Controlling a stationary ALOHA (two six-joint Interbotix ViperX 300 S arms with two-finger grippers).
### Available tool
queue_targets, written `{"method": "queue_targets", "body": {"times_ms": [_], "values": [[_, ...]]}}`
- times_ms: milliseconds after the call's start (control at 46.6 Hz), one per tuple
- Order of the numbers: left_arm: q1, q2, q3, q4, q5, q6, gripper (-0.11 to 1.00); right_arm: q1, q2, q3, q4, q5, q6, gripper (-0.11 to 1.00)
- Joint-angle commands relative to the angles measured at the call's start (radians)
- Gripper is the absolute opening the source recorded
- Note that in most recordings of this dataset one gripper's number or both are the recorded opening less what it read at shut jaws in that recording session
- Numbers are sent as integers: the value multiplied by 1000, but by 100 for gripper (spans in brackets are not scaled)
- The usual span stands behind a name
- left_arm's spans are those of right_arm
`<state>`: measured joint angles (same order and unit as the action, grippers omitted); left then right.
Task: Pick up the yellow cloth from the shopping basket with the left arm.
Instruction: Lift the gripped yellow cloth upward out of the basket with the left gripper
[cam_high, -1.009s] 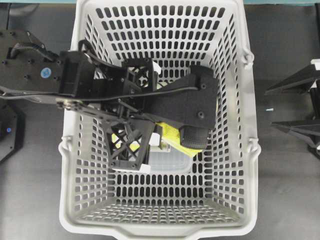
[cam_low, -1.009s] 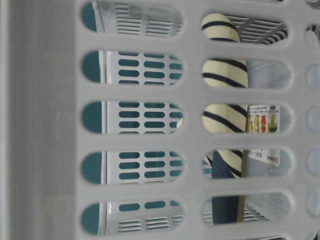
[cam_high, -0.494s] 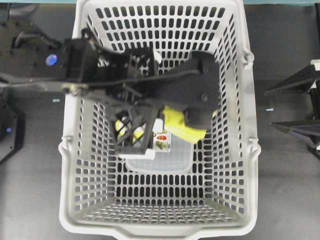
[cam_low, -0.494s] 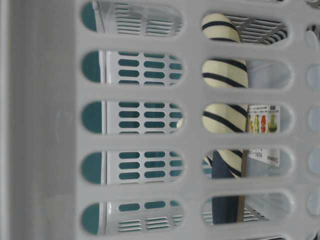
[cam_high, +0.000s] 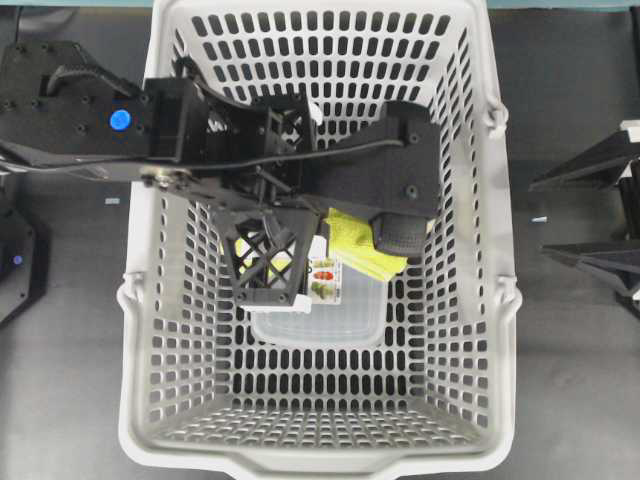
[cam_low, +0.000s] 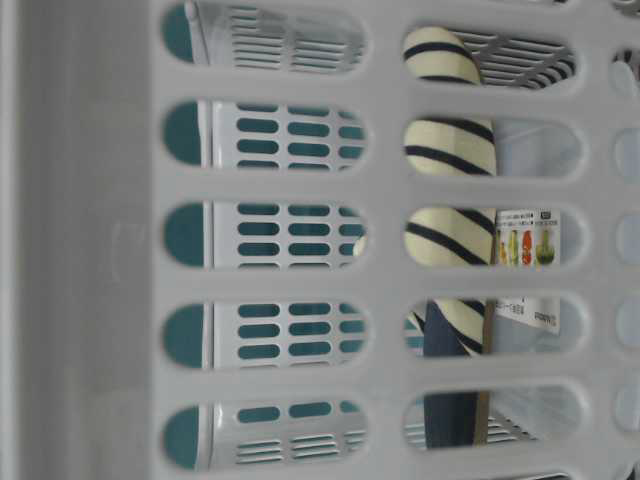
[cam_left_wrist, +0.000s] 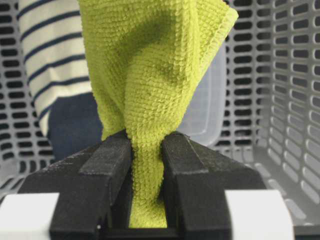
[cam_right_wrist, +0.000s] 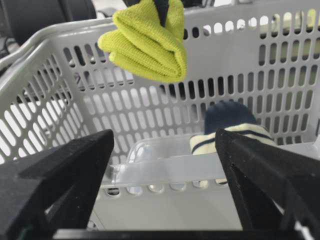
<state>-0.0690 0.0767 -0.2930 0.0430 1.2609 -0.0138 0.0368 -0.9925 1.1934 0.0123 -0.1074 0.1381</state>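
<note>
The yellow cloth (cam_left_wrist: 150, 75) hangs bunched from my left gripper (cam_left_wrist: 147, 140), whose black jaws are shut on a pinched fold of it. In the right wrist view the cloth (cam_right_wrist: 147, 45) dangles free, above the things lying in the shopping basket (cam_right_wrist: 280, 65). From overhead the cloth (cam_high: 360, 245) pokes out under the left gripper (cam_high: 395, 235), which reaches over the basket (cam_high: 320, 462) from the left. My right gripper (cam_right_wrist: 164, 137) stands open outside the basket's right wall, also visible overhead (cam_high: 540, 216), with nothing in it.
A clear lidded box (cam_high: 330, 320) with a printed label lies on the basket floor. Beside it is a cream slipper (cam_left_wrist: 50, 45) with navy stripes, also visible through the wall slots (cam_low: 445, 235). Dark table surrounds the basket.
The left gripper has moved toward the basket's far side with the cloth, which has come off the clear box and uncovered its label. The right arm has stayed still.
</note>
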Motion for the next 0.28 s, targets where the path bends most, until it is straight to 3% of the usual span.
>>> {"method": "queue_targets", "body": {"times_ms": [0,258], "values": [[-3,-17,-11,3,-6,2,13,2,6,-6,3,-11,-2,78],[-2,-17,-11,3,-6,0,13,0,6,-5,3,-11,-2,78]]}}
